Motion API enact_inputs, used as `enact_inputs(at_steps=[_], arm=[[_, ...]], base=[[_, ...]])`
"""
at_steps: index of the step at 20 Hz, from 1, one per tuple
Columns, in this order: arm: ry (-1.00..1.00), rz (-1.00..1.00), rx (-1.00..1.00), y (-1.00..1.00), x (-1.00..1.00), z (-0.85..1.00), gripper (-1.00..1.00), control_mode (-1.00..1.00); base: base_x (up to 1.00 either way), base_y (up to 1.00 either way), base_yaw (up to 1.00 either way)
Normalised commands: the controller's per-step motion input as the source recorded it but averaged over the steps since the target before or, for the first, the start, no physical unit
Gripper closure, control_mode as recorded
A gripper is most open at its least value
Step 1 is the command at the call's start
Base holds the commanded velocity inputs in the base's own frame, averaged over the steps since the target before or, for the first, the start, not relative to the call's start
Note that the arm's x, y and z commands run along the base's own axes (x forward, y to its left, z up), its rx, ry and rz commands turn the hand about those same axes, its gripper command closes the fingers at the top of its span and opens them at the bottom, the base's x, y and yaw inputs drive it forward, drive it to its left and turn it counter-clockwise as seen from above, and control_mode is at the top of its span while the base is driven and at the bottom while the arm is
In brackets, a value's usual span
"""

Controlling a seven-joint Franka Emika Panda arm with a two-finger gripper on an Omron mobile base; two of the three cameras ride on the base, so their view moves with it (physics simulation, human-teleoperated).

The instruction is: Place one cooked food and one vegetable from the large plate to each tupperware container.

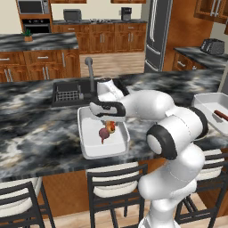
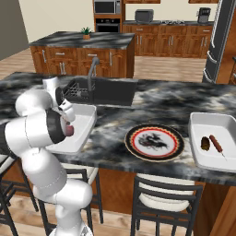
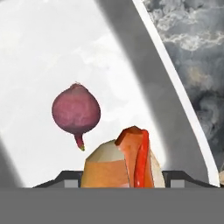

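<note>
A: Here we see the gripper (image 1: pixel 110 126) hanging low over the left tupperware container (image 1: pixel 89 147), which rests on the tabletop (image 1: pixel 35 133) in front of the sink (image 2: pixel 110 92). In the hand view an orange-and-tan cooked piece (image 3: pixel 120 164) with a red strip sits between the jaws, which appear to be closed on it at a middling width.

B: And the vegetable?

A: A beet (image 3: pixel 76 110), round and dark red with a short root, lies on the white floor of the same tub, just ahead of the jaws and apart from the held piece.

B: How do we judge the handling?

A: The cooked piece looks light, slightly soft and uneven; we would hold it across its broad middle. The beet seems firm and apt to roll, so we would take it at its widest girth.

B: The rest?

A: The large plate (image 2: pixel 155 142) stands bare; the right tupperware container (image 2: pixel 203 120) holds a dark item (image 2: pixel 205 144) and a sausage-like stick (image 2: pixel 216 144).
</note>
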Motion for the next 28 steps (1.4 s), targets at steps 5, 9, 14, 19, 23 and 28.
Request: enact_inputs(at_steps=[5, 9, 14, 19, 23, 28], arm=[[0.00, 0.04, -0.06, 0.00, 0.40, -0.46, 1.00, -1.00], [0.01, 0.02, -0.01, 0.00, 0.58, -0.50, 1.00, -1.00], [0.01, 0.00, -0.01, 0.26, 0.58, -0.54, 1.00, -1.00], [0.00, 0.00, 0.00, 0.18, 0.37, -0.53, -1.00, -1.00], [0.04, 0.00, 0.00, 0.14, -0.12, -0.28, -1.00, -1.00], [0.02, 0.00, 0.00, 0.00, -0.53, -0.08, -1.00, -1.00]], base=[[0.00, 0.00, 0.00], [0.00, 0.00, 0.00], [0.00, 0.00, 0.00], [0.00, 0.00, 0.00], [0.00, 0.00, 0.00], [0.00, 0.00, 0.00]])
